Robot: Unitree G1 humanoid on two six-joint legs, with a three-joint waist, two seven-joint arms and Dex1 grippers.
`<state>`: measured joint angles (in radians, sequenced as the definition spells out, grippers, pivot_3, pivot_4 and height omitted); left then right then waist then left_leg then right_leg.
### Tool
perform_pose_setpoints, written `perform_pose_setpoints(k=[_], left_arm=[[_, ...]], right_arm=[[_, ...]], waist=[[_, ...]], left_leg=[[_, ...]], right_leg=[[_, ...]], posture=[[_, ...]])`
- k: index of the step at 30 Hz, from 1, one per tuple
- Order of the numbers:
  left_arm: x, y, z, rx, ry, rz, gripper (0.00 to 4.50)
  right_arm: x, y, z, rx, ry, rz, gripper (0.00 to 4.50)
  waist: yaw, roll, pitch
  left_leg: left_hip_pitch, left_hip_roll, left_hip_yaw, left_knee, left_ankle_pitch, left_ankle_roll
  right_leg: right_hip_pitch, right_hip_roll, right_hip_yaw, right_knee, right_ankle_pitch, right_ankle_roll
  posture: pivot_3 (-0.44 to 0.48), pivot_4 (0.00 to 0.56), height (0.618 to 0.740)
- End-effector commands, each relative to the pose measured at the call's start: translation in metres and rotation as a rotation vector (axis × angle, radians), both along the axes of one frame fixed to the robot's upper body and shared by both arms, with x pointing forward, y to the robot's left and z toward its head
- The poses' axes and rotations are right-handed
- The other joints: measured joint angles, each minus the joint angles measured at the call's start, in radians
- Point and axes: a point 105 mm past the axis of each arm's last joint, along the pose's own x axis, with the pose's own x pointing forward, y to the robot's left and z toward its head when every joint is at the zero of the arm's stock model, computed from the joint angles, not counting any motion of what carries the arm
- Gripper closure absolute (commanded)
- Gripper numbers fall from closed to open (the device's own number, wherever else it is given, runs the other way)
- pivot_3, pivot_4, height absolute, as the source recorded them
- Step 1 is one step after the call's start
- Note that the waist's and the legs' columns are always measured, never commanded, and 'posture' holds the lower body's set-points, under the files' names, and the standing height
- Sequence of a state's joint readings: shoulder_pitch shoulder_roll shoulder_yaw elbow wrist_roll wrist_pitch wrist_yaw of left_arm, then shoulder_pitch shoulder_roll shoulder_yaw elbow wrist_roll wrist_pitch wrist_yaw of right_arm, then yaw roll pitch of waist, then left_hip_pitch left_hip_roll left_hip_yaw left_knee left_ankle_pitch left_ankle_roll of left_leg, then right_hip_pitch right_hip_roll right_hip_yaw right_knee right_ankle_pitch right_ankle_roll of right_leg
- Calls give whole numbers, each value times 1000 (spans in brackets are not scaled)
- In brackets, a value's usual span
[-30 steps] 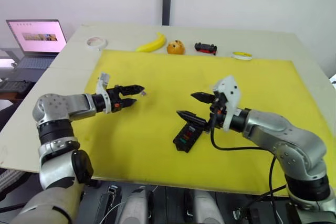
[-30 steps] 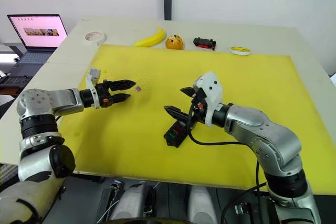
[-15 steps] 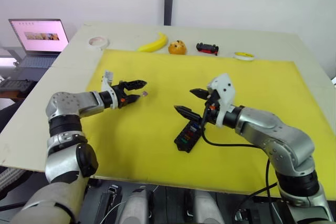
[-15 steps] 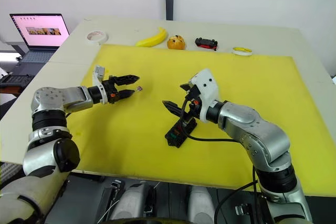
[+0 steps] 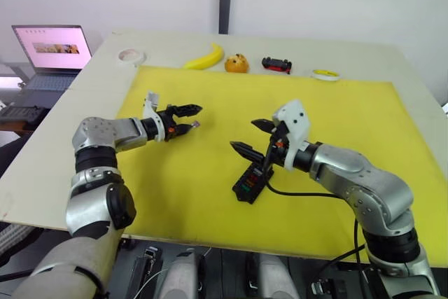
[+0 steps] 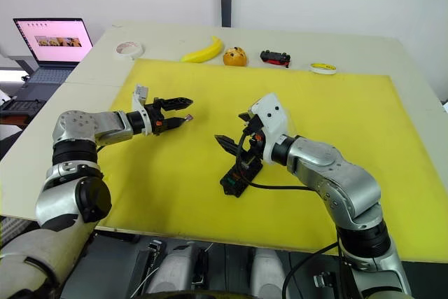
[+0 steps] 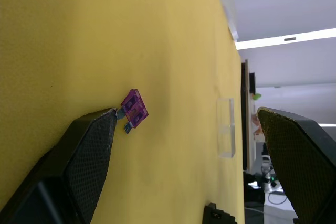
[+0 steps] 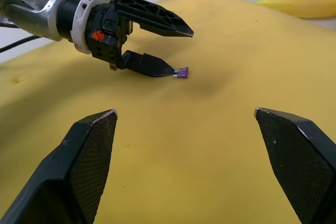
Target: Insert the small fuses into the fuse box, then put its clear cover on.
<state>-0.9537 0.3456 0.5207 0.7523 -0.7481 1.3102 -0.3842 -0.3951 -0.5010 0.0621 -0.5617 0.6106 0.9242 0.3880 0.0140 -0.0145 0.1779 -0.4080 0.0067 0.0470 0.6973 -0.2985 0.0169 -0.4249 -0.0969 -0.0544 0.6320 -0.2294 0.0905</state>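
Across the pale bench (image 5: 77, 113) lies a yellow mat (image 5: 210, 173) that carries the work, with a laptop (image 5: 50, 50) off its left edge. On the mat the right hand (image 5: 250, 137) hangs with its two black fingers spread wide and nothing between them, just above the fuse box (image 5: 250, 181), which lies near the mat's middle showing small coloured fuses in its slots. Well apart to the left, the left hand (image 5: 187, 118) is released too, fingers parted, the tip of its lower finger (image 7: 89, 145) touching a purple fuse (image 7: 134, 109) that rests on the mat. In the left wrist view the clear cover (image 7: 226, 127) lies on the mat beyond that fuse. Along the bench's far edge sit a tape roll (image 5: 130, 55), a banana (image 5: 204, 57), an orange fruit (image 5: 235, 64) and a toy car (image 5: 275, 65).
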Motion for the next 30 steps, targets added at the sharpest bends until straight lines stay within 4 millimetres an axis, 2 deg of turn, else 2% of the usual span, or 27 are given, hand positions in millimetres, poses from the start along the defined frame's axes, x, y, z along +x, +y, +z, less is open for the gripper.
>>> perform_pose_setpoints(k=[1,15,18,20,30], left_arm=[[2,-10,-4,21,10,-21,0],[8,-20,-18,13,31,0,0],[9,-21,-18,7,31,-1,790],[8,-21,-19,12,34,-8,1798],[5,-18,-25,21,47,-16,1798]], right_arm=[[-1,-3,11,14,-50,-10,56],[-1,-8,14,2,-60,-26,56],[-1,-8,15,2,-60,-28,0],[-1,-8,15,2,-59,-29,0],[-4,-9,13,-15,-52,-18,0]], waist=[[0,0,0],[6,0,-1],[7,0,-1],[7,0,-1],[5,0,-1]], left_leg=[[0,0,0,0,0,0],[1,-1,-1,0,0,0],[1,-1,-1,0,0,0],[1,-1,-1,0,0,0],[0,-1,-1,0,0,1]], right_leg=[[0,0,0,0,0,0],[2,-1,-1,0,0,1],[3,-1,-1,0,0,1],[2,-1,-1,0,0,1],[2,-1,-1,-1,0,1]], posture=[[0,150,740],[0,150,740],[0,150,740],[0,150,740],[0,150,740]])
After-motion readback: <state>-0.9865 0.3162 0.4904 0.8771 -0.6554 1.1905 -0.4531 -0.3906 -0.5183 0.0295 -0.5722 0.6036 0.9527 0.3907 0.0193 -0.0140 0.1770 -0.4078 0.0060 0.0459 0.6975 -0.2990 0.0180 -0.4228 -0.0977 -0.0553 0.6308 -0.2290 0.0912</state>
